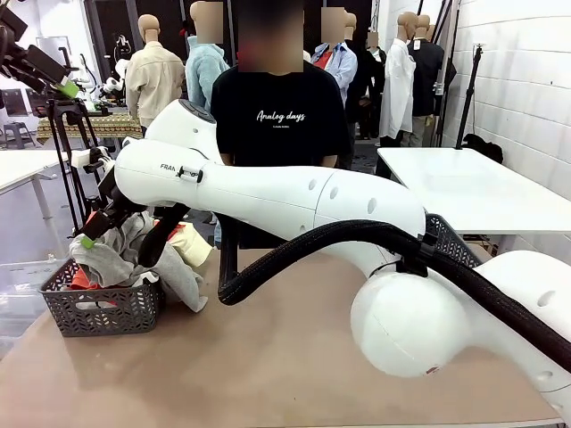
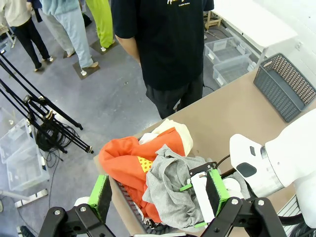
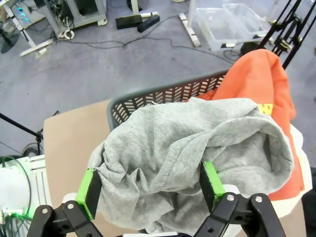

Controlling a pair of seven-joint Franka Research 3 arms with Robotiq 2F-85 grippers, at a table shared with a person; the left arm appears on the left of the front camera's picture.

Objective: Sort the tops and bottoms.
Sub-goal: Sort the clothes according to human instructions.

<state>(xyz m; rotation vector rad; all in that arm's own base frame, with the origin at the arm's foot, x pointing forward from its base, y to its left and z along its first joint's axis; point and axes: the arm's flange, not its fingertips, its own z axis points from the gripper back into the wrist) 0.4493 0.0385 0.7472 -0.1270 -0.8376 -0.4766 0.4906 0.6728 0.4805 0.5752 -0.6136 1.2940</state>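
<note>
Two grippers work around one grey mesh basket at the robot's left end of the brown table. The right arm reaches across the middle of the table, and the right gripper has its green-padded fingers spread wide on either side of a bunched grey garment — the cloth sits between the pads and bulges past them, but whether the pads press on it cannot be told. The left gripper hangs above the same pile with its jaws spread apart and nothing between them.

In the basket, the orange-red top with its small yellow patch lies beside and partly under the grey garment, and the cream top shows at the far edge of the heap — toward the person in a black T-shirt standing at the far side of the table. A second grey basket stands well apart, at the other end of the table.
</note>
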